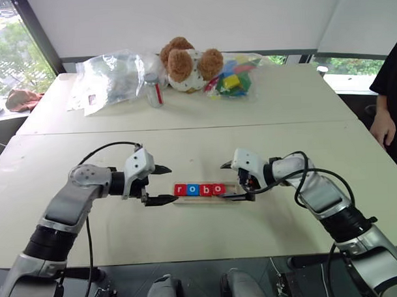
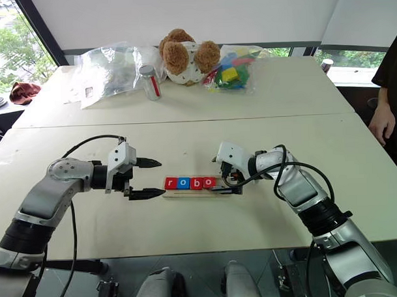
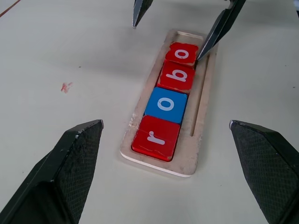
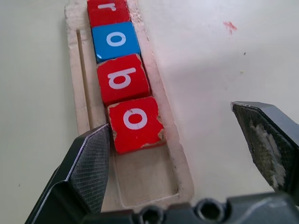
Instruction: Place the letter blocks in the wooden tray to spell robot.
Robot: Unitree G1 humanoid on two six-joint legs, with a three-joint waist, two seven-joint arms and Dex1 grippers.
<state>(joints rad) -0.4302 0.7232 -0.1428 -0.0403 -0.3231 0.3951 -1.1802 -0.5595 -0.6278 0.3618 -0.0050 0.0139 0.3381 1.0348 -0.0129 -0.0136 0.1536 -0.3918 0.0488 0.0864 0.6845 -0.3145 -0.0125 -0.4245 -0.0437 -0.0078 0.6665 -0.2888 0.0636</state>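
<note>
The wooden tray (image 1: 207, 198) lies flat on the pale table (image 1: 186, 155), between the two arms. Four letter blocks sit in its recess in a row: a red r (image 3: 156, 137), a blue o (image 3: 166, 104), a red b (image 3: 176, 76) and a red o (image 4: 136, 123), edge to edge, the last one slightly skewed. The stretch of tray past that red o, at the right-hand end, is bare wood.

The left gripper (image 1: 159, 184) hovers just off the tray's r end, its fingers (image 3: 70, 168) spread wide, with nothing between them. The right gripper (image 1: 235, 181) sits at the other end, fingers also wide apart and holding nothing; one finger (image 4: 91, 161) rests over the tray's grooved edge right against the corner of the red o, the other stands off over bare table beside the tray.

At the far side of the table are a teddy bear (image 1: 186, 63), clear plastic bags (image 1: 111, 76) and a bag of coloured blocks (image 1: 232, 79).
</note>
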